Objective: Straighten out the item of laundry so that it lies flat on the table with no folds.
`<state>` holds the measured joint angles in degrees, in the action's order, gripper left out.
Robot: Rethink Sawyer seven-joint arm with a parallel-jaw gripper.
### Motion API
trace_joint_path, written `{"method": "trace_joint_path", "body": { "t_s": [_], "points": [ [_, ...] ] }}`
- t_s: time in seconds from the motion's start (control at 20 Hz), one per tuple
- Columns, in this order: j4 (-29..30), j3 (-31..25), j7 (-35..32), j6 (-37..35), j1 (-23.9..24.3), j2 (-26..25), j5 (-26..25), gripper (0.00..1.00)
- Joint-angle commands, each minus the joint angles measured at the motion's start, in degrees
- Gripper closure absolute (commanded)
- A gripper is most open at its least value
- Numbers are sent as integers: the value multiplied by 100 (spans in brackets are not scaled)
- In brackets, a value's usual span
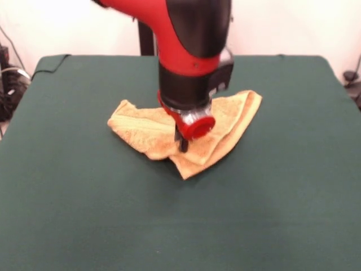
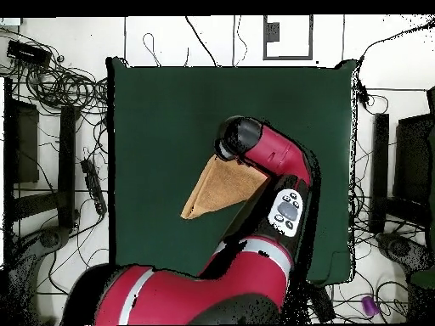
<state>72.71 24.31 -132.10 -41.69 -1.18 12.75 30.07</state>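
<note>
The orange-tan towel lies crumpled near the middle of the dark green table, with layers folded over each other and one corner pointing toward the camera. My gripper comes straight down onto the towel's middle, and its tip touches the cloth. The arm's wrist hides most of the gripper. In the overhead view the towel shows as a tan wedge, partly under the red arm on the table. The gripper itself is hidden there. The white tag does not show.
The robot's pedestal post stands behind the table's far edge. Cables and dark equipment lie on the floor on both sides of the table. The red arm covers the table's near right part in the overhead view.
</note>
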Motion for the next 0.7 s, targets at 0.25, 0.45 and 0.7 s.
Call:
{"method": "trace_joint_path", "body": {
  "t_s": [0.25, 0.45, 0.7],
  "points": [
    [901, -229, -641, -1172, -80, 1241, -251, 100],
    [1232, -281, -556, -1061, -46, 1493, -313, 100],
    [1716, -361, -577, -867, -42, 1814, -368, 100]
  ]
}}
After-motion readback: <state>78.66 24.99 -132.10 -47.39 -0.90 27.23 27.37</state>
